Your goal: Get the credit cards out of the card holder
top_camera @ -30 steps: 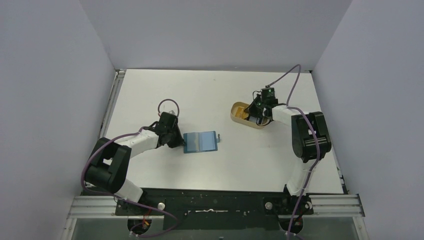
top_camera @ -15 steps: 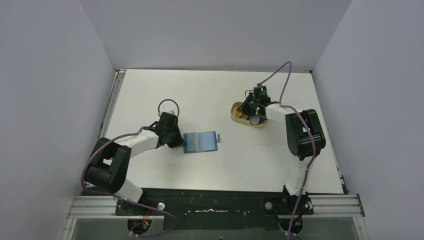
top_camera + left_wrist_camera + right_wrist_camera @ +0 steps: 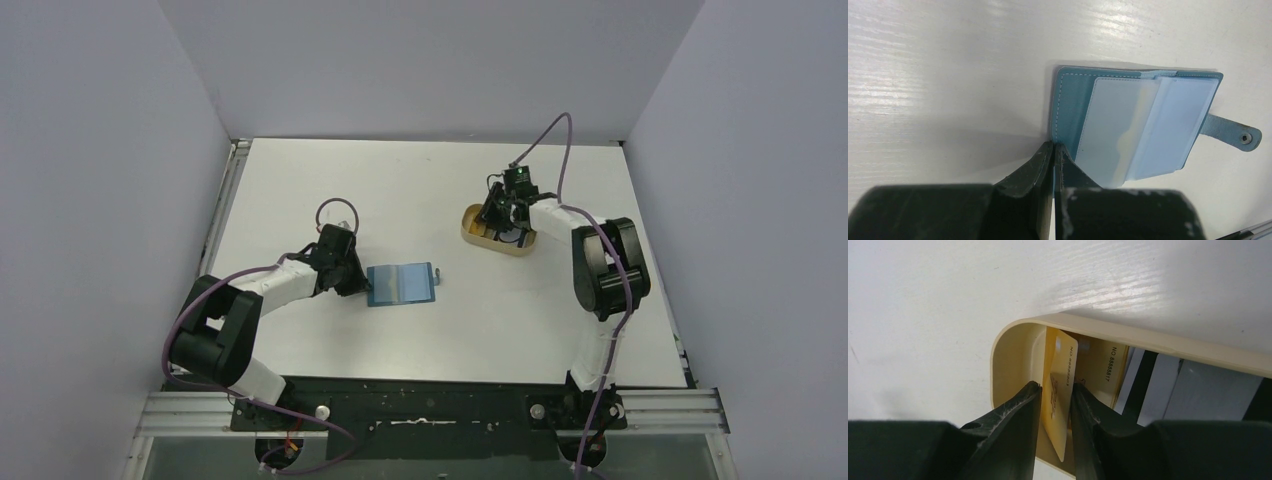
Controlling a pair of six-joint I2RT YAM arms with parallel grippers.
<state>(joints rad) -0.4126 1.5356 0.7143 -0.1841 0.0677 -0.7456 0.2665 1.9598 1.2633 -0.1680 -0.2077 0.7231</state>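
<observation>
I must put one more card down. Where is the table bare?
Bare table lies between the card holder and the back wall, and between it and the arm bases. The tan tray is crowded with credit cards, right gripper over it.

I see a white wood-grain table [image 3: 400, 180] with an open teal-blue stitched folding card holder [image 3: 401, 283] lying flat on it. A tan oval plastic tray [image 3: 470, 228] rests beyond the card holder, to its right, well apart.
</observation>
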